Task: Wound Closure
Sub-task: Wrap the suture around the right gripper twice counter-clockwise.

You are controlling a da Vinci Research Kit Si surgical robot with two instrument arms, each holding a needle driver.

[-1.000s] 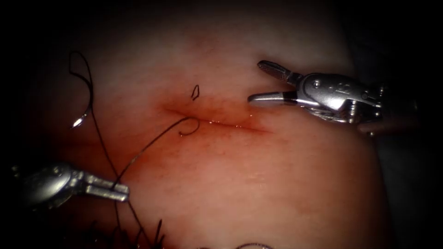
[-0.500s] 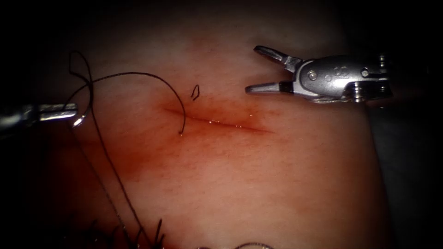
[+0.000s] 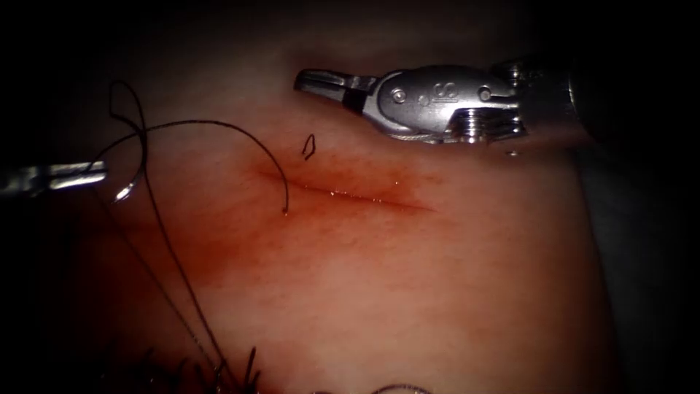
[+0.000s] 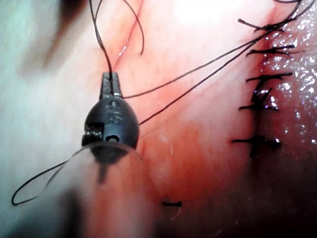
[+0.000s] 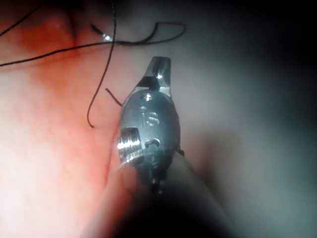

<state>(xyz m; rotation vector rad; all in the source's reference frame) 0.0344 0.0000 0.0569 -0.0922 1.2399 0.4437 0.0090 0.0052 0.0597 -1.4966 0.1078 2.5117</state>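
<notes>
pork tissue [image 3: 408, 292] below: left claw [image 3: 98, 174] clamps thread [image 3: 219, 125]; right claw [image 3: 310, 80] (closed, empty) above cut [image 3: 350, 193].

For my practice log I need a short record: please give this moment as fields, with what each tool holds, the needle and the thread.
Left pincer: shut on the thread, left of the cut
Right pincer: above the cut, over the tissue; no needle or thread in it
Needle: appears to lie on the tissue left of the cut, held by neither tool
Thread: arcs from the left pincer to the cut's left end
Cut thread end: just above the cut
</notes>
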